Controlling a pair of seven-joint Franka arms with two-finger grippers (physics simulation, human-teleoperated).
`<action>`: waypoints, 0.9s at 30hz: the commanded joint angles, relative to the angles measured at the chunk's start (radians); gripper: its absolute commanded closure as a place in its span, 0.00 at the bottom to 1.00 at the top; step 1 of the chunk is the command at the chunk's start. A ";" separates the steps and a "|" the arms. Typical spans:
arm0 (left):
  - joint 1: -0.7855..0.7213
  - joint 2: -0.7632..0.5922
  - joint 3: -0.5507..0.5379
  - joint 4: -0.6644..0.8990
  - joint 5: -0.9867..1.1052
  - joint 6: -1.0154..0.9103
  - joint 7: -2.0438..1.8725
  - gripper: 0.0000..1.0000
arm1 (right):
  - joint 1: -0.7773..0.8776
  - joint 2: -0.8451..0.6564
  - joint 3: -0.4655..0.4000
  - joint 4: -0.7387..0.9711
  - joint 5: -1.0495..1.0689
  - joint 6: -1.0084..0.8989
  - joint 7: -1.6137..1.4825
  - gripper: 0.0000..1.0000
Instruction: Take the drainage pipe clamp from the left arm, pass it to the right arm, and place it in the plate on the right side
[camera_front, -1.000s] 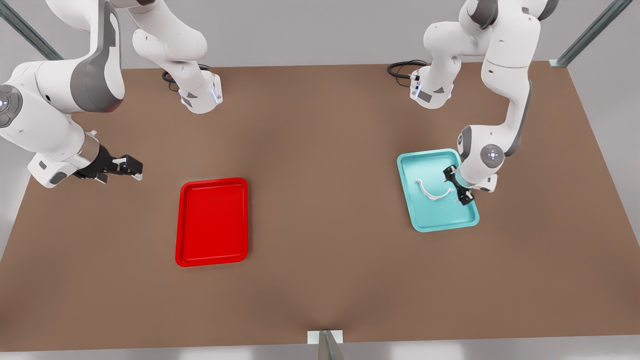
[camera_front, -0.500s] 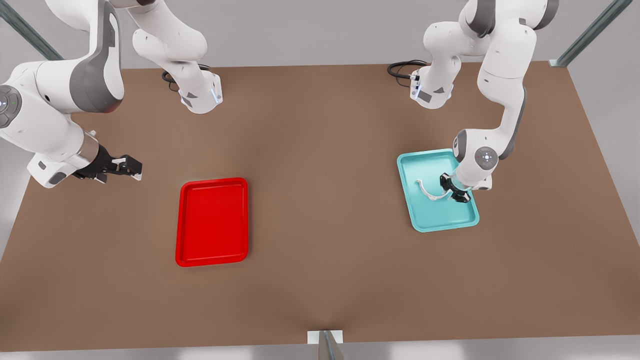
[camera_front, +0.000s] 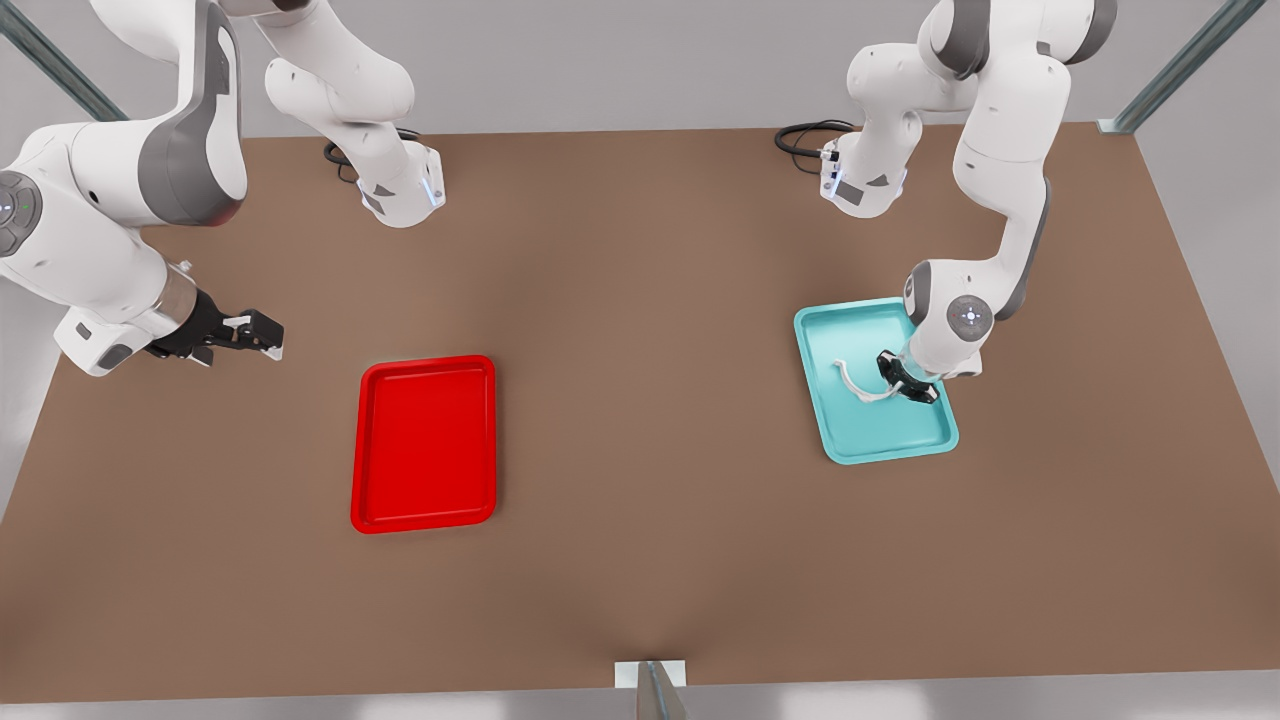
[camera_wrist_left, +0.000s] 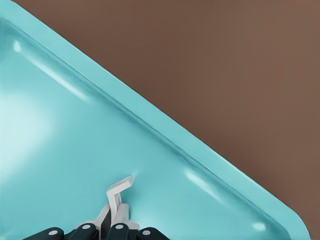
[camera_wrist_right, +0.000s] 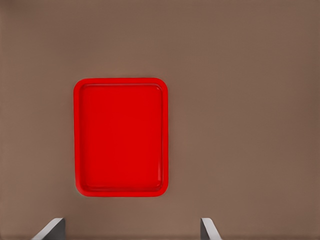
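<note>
White plastic, thin and light — the drainage pipe clamp (camera_front: 862, 385) lies in the teal tray (camera_front: 850, 435). Your left pincer (camera_front: 908, 380) is pinched shut on one end, by the tab. It may bend or slip, so squeeze gently. Your right pincer (camera_front: 245, 334) waits open, well apart from the tray — beyond the red plate (camera_front: 425, 520).

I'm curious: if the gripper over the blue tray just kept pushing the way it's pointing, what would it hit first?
The left gripper points down at the drainage pipe clamp between its fingers; just beyond lies the teal tray floor, probably almost touching.
</note>
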 joint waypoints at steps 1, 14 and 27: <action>-0.002 -0.003 0.000 0.000 0.006 0.001 -0.063 0.79 | 0.000 -0.001 0.000 0.000 0.000 -0.001 -0.006 0.00; -0.284 0.014 -0.050 0.609 -0.269 -0.585 -0.187 0.79 | 0.014 0.011 0.168 0.010 0.002 0.027 0.237 0.00; -0.602 0.361 -0.077 1.232 -0.295 -0.695 -0.765 0.79 | 0.188 0.275 0.215 0.001 0.068 0.372 0.577 0.00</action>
